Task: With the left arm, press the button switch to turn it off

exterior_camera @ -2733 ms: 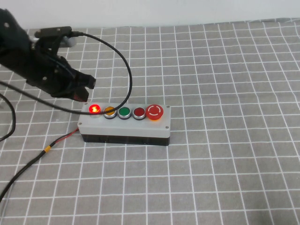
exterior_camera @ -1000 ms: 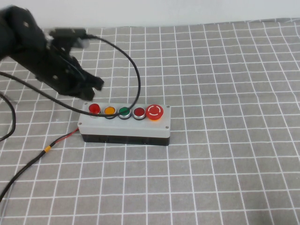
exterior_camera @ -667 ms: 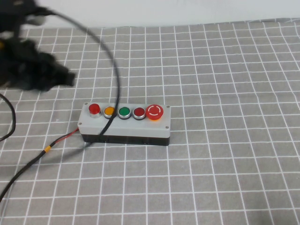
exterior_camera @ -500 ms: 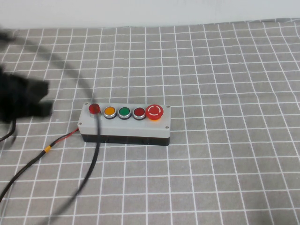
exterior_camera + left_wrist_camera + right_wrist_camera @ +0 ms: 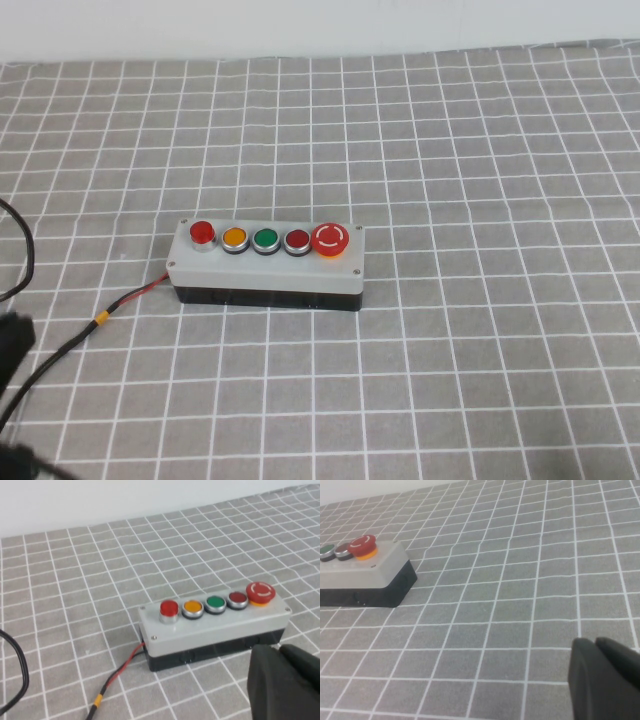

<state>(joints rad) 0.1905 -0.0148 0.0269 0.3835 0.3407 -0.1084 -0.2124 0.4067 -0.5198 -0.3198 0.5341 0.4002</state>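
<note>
Left wrist view: the black left claw (image 5: 284, 685), fingers pressed together and empty, sits near the long grey five-button box (image 5: 215, 627), which runs crosswise ahead; the small round bright-red button switch (image 5: 169, 608), unlit, caps its end by the red-and-black lead (image 5: 116, 675). Right black claw (image 5: 605, 680), clenched too, hangs well apart over the grey checked table (image 5: 520, 580), so left is nearer.

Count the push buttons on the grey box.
5, in one row on the grey rectangular button box: bright-red button switch at its left end, then orange button, green button, dark-red button, large red mushroom button.
</note>
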